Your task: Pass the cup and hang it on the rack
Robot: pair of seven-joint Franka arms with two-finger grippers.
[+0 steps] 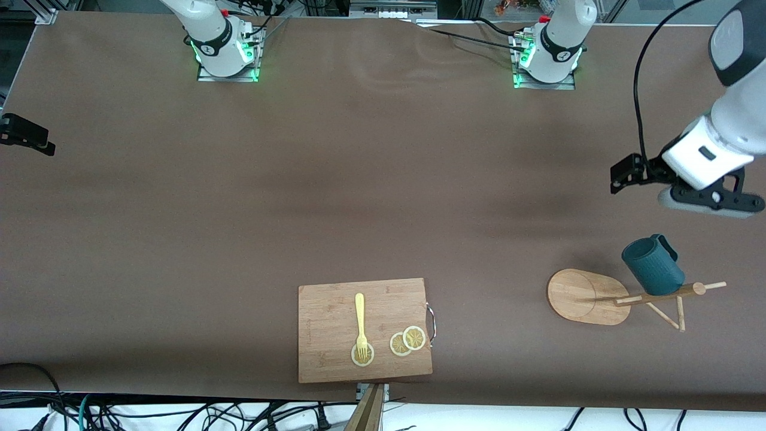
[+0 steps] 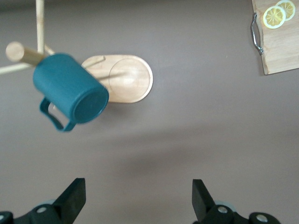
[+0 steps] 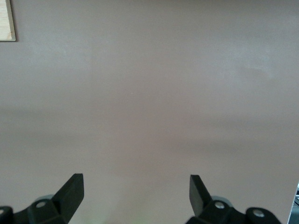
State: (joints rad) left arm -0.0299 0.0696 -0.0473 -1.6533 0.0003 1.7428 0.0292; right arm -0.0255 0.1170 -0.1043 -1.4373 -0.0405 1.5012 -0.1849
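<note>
A wooden cutting board (image 1: 365, 329) lies at the table's (image 1: 239, 209) camera-side edge, carrying a yellow fork (image 1: 360, 320) and lemon slices (image 1: 407, 340). Toward the left arm's end of the table, at about three o'clock from the board, the rack (image 1: 589, 296) stands with the cup (image 1: 652, 266) hanging on one of its pegs. The left gripper (image 2: 138, 198) hovers released above the table near the cup. The right gripper (image 3: 136, 193), also spread wide, waits over bare table.
</note>
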